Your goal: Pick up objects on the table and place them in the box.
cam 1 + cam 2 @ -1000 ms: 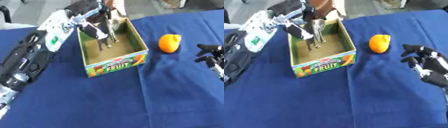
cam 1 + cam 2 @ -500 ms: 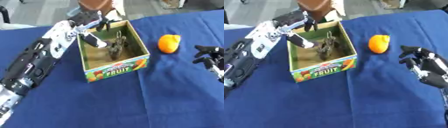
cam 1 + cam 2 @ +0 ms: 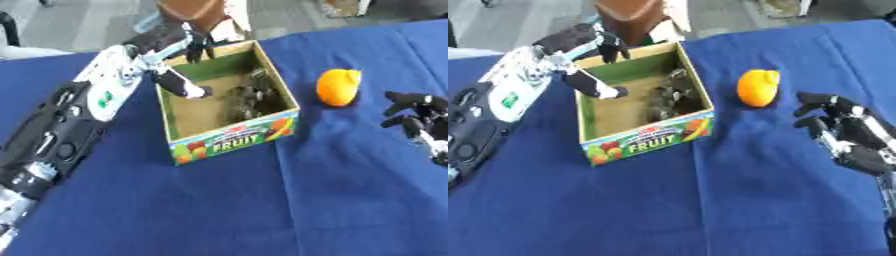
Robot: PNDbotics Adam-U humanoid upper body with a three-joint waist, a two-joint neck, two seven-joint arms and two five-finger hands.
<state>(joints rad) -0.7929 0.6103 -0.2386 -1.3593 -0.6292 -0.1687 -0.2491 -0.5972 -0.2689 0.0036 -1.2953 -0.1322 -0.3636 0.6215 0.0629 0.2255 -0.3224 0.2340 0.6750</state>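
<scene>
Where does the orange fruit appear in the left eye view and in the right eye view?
Left eye view: orange fruit, right of centre, upper half, on the blue cloth.
Right eye view: same fruit, nearer the middle.
Shared landmark: the fruit box lies to its left in both.

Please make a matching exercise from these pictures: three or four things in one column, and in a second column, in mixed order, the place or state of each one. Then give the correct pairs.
Things:
1. orange fruit
2. dark toy animal
3. left hand
4. right hand

Places or states:
A. open over the far left corner of the box
B. lying inside the box
C. on the blue cloth, right of the box
D. near the right edge, fingers spread, holding nothing

Pairs: 1-C, 2-B, 3-A, 4-D
</scene>
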